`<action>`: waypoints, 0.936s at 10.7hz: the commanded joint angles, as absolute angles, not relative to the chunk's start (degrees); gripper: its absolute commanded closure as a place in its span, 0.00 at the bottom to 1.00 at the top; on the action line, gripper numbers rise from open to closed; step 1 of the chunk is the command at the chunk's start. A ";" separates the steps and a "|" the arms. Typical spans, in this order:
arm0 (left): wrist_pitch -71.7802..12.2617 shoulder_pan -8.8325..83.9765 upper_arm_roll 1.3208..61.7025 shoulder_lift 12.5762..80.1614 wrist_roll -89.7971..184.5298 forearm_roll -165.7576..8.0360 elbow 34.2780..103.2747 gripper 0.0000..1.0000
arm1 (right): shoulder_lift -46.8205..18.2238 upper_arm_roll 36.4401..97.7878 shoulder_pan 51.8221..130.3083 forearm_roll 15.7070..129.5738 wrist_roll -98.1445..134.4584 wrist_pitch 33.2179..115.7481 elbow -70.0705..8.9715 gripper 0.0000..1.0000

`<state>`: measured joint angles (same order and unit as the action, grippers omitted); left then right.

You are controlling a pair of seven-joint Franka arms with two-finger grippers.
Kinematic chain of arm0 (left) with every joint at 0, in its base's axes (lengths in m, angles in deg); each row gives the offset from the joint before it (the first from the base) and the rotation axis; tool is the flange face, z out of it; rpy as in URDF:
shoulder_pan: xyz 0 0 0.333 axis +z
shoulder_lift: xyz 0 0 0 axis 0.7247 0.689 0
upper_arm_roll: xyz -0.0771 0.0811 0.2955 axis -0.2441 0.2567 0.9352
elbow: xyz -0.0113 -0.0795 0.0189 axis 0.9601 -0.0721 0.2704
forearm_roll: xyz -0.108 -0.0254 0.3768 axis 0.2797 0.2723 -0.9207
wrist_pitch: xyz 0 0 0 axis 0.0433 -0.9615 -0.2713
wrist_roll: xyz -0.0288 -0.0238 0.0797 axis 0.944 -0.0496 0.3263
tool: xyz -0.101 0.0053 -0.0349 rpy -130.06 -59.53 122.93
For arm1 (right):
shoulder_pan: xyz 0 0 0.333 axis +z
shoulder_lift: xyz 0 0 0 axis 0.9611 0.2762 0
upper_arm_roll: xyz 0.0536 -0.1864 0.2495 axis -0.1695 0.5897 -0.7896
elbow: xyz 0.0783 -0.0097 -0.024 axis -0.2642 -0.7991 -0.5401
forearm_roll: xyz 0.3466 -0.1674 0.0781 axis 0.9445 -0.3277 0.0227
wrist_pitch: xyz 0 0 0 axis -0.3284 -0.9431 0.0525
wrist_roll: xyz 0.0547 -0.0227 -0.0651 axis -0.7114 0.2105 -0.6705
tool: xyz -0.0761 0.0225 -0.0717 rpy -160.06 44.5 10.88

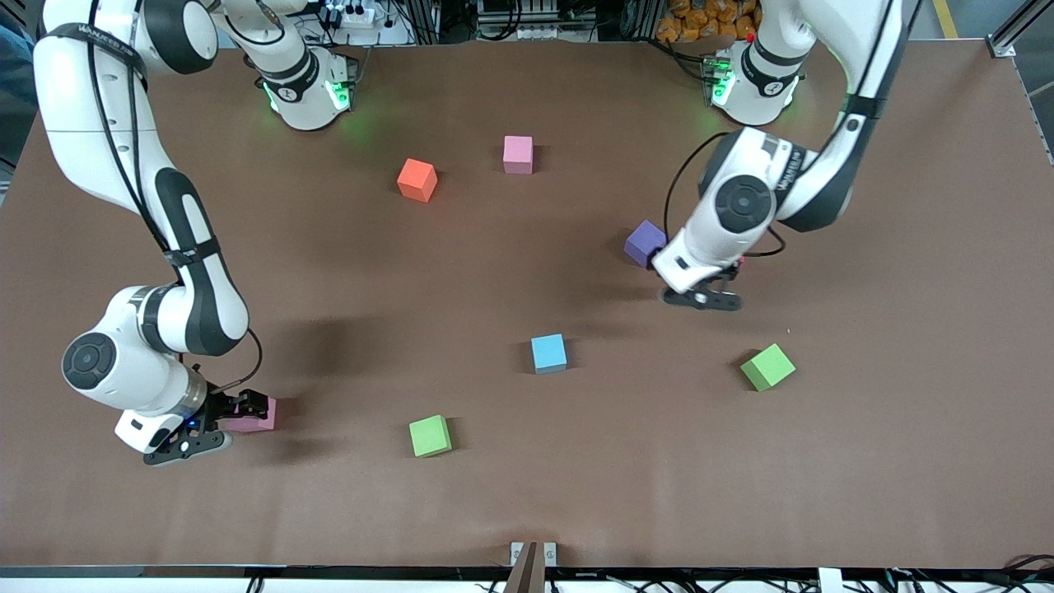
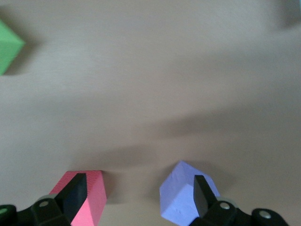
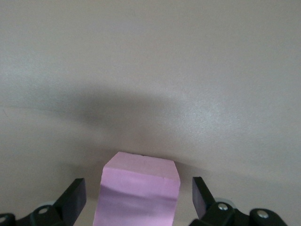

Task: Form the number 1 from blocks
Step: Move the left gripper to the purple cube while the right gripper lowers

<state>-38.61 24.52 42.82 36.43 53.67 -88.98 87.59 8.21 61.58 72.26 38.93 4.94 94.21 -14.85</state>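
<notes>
Nearest the camera, a green block point(image 1: 431, 436) sits on the brown bench point(image 1: 865, 478), slightly turned. Toward the right arm's end, the right gripper point(image 1: 216, 424) is low with open jaws straddling a pink block point(image 3: 137, 194), not pinching it. A light blue block point(image 1: 548, 352) sits mid-bench, a second green block point(image 1: 767, 366) skewed toward the left arm's end. The left gripper point(image 1: 705, 290) hangs open between a purple block point(image 1: 645, 242) and a red block point(image 2: 87, 197). Farthest from the camera lie an orange block point(image 1: 417, 179) and another pink block point(image 1: 518, 154).
</notes>
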 commanded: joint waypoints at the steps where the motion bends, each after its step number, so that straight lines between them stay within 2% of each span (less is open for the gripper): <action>1: -39.25 24.56 39.74 33.58 46.56 -90.22 92.01 0.00 | 10.31 61.22 71.59 39.93 4.38 94.48 -14.06 0.00; 4: -45.81 24.56 34.74 31.38 44.87 -90.49 98.42 0.00 | 11.45 61.23 71.07 39.49 4.29 94.30 -14.58 0.00; 5: -48.88 24.56 33.76 31.47 44.52 -90.49 100.18 0.00 | 11.46 61.23 70.98 39.49 4.12 94.04 -14.58 0.22; 6: -52.74 24.47 33.67 31.56 42.52 -90.49 102.20 0.00 | 11.46 61.23 71.15 39.49 4.64 94.04 -14.58 0.82; 7: -54.26 24.65 33.67 31.56 38.67 -90.40 103.35 0.00 | 11.46 61.23 71.15 39.83 4.90 93.86 -14.58 1.00; 10: -54.36 25.09 33.84 31.73 36.44 -90.49 103.80 0.00 | 10.84 61.22 71.42 39.93 5.00 91.15 -14.41 1.00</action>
